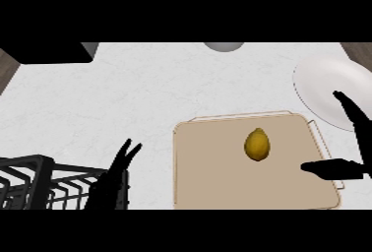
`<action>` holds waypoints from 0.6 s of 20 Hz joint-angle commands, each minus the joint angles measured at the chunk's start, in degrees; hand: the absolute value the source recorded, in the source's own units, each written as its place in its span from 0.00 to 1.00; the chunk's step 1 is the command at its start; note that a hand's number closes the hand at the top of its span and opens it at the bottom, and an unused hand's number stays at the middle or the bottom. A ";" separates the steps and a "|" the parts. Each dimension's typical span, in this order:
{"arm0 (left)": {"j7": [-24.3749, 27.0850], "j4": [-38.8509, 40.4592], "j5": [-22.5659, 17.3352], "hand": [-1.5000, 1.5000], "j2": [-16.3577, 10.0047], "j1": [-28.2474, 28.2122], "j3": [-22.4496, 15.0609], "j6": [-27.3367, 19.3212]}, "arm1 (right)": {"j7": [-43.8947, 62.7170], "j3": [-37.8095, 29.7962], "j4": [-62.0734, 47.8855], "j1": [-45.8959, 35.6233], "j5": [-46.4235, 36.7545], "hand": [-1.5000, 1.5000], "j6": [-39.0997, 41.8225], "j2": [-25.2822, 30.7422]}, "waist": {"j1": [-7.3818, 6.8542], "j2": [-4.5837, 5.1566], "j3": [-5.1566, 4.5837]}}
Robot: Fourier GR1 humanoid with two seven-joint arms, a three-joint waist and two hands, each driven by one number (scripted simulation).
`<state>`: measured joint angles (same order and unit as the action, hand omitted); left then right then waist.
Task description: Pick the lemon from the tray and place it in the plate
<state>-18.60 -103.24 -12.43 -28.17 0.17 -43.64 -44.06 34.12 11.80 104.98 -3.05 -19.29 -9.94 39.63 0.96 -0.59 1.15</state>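
Note:
A yellow lemon (257, 144) lies on the beige tray (210, 177), a little right of its middle. A white plate (330, 88) sits at the far right of the counter, beyond the tray's far right corner. My right hand (349, 157) is open over the tray's right edge, fingers pointing up across the plate's lower rim and thumb pointing left toward the lemon, a short gap away. My left hand (112, 182) rests open at the lower left, fingers up, holding nothing.
A black wire dish rack (36, 184) fills the lower left corner beside my left hand. A dark block (47, 51) sits at the far left corner and a grey round object (224, 46) at the far edge.

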 commanded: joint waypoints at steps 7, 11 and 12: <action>6.16 5.70 -12.57 0.50 1.58 -1.76 9.49 11.04 | 20.53 10.22 2.11 -6.41 -9.16 0.00 4.67 -6.29 | -1.91 0.99 -1.43; 6.63 8.04 -14.32 0.50 1.78 -1.19 11.93 13.73 | 24.15 11.67 2.44 -8.00 -9.43 0.00 5.87 -9.20 | -1.47 1.00 -1.41; 4.80 6.56 -14.75 0.50 0.88 0.26 13.31 13.96 | 23.85 12.17 -0.29 -9.57 -10.03 0.00 4.97 -11.25 | -1.94 1.12 -1.34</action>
<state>-15.03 -103.36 -20.04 -27.16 -0.56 -40.13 -32.88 54.09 22.25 106.81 -9.45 -28.37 -5.84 31.88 -0.55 -0.68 1.60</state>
